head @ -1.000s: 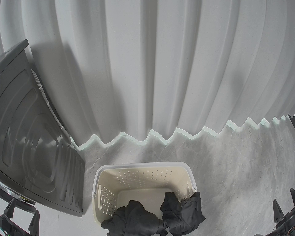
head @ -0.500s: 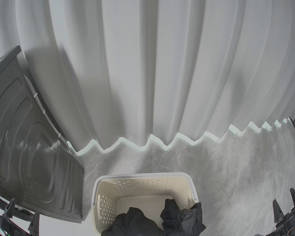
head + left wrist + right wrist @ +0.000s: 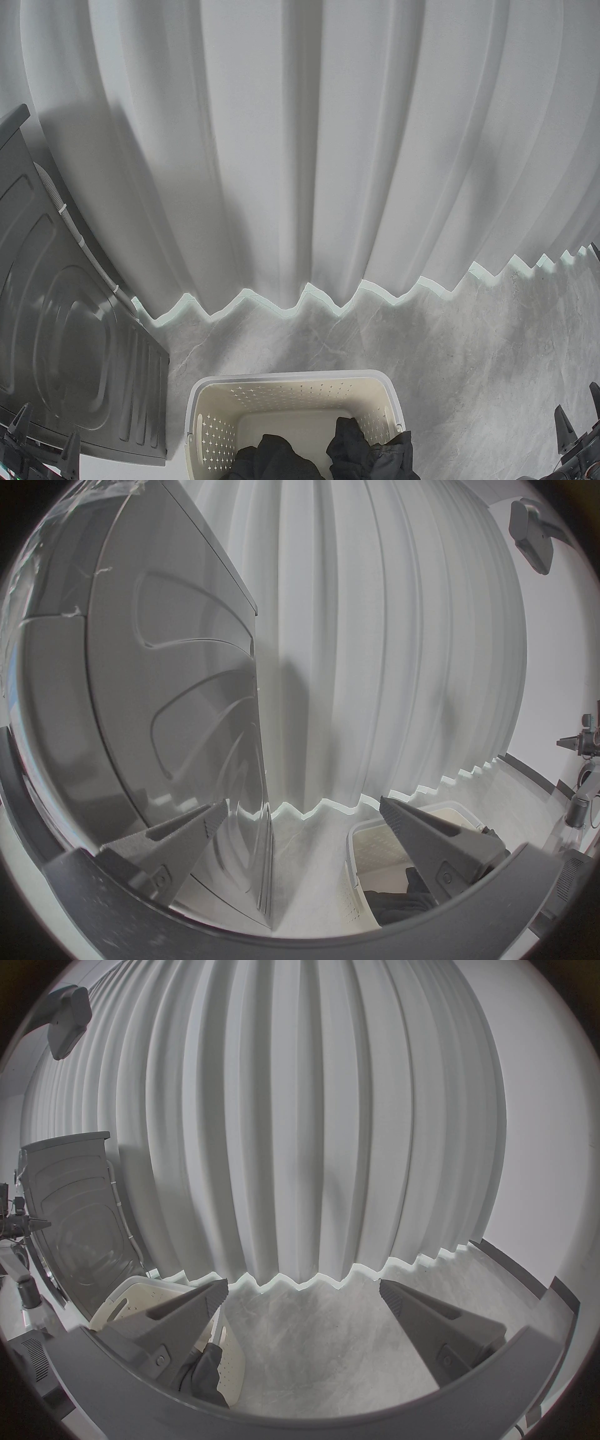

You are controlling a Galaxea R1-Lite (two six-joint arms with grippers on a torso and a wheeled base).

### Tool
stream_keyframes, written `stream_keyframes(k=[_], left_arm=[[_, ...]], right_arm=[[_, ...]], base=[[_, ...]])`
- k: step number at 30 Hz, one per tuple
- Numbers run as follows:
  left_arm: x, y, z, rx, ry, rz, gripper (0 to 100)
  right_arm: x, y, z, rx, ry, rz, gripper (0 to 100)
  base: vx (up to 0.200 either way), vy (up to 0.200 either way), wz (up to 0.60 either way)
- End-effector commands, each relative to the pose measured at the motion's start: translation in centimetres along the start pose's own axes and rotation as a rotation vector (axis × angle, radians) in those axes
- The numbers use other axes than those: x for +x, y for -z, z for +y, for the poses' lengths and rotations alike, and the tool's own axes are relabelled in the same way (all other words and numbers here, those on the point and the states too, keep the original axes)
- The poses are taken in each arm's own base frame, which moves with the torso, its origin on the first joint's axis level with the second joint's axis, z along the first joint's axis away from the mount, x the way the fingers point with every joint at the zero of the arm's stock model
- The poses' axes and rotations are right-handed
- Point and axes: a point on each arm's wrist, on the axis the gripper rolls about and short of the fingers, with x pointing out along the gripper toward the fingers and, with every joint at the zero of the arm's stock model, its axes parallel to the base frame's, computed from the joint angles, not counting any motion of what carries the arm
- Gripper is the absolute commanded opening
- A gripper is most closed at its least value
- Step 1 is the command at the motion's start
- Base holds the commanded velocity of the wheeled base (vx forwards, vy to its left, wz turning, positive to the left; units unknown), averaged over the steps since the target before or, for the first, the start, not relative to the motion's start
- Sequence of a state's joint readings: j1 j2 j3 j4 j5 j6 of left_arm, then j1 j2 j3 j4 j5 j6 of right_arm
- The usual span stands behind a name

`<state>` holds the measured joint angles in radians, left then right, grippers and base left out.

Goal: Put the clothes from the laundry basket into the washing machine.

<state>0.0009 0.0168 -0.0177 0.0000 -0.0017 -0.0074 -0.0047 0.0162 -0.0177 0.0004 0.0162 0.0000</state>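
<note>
Left gripper (image 3: 303,804) and right gripper (image 3: 303,1285): both my claws spread wide, empty. Dark clothes (image 3: 362,449) heaped in laundry basket (image 3: 290,378), bottom centre of head view. Washing machine (image 3: 62,350) at left edge. Step, I judge: pickup not yet begun. Next: lower one claw into basket, pinch fabric.

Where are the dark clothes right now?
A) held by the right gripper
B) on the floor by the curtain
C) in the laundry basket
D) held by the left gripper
C: the dark clothes sit in the laundry basket, while the left gripper and the right gripper are both open and empty.
</note>
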Motion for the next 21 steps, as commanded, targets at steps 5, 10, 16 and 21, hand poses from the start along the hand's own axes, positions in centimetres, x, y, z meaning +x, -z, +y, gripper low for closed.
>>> stream_keyframes(k=[5,10,16,21], left_arm=[[0.0,0.53,0.01,0.0,0.001,0.001,100],[0.0,0.53,0.0,0.0,-0.001,0.001,100],[0.0,0.53,0.0,0.0,-0.001,0.001,100],[0.0,0.53,0.0,-0.002,-0.001,0.001,100]], right_arm=[[0.01,0.52,0.0,0.0,-0.001,0.001,100],[0.01,0.52,0.0,0.0,-0.001,0.001,100],[0.01,0.52,0.0,0.0,-0.001,0.001,100],[0.01,0.52,0.0,0.0,-0.001,0.001,100]], base=[[0.0,0.0,0.0],[0.0,0.0,0.0],[0.0,0.0,0.0],[0.0,0.0,0.0]])
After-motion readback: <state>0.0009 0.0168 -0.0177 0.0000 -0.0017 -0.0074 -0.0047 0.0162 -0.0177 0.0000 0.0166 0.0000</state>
